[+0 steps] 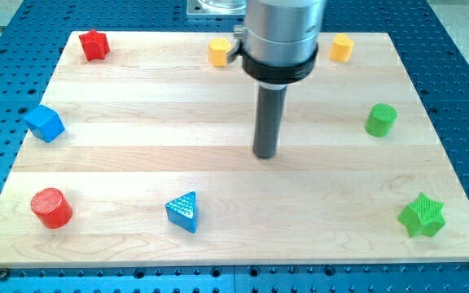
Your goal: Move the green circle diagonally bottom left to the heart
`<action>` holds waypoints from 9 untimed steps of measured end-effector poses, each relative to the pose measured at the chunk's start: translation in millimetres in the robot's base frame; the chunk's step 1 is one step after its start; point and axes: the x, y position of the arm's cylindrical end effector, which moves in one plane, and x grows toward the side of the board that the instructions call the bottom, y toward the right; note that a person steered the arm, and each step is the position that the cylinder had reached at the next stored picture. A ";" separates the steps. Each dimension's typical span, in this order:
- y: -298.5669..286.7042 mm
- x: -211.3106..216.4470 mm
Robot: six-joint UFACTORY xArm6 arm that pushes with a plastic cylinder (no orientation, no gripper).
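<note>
The green circle (380, 120) is a short green cylinder standing at the view's right, upper half of the wooden board (137, 146). A yellow block (219, 51), a hexagon, sits near the top edge left of the arm. A second yellow block (342, 47), the heart, sits near the top edge right of the arm. My tip (265, 155) rests near the board's middle, well to the left of the green circle and slightly lower, touching no block.
A red star (94, 45) is at the top left. A blue cube (44, 123) is at the left edge. A red cylinder (51, 207) is at the bottom left. A blue triangle (183, 212) is at the bottom middle. A green star (422, 216) is at the bottom right.
</note>
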 end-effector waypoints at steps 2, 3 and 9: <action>98.6 4.3; 174.4 4.2; 177.1 -82.9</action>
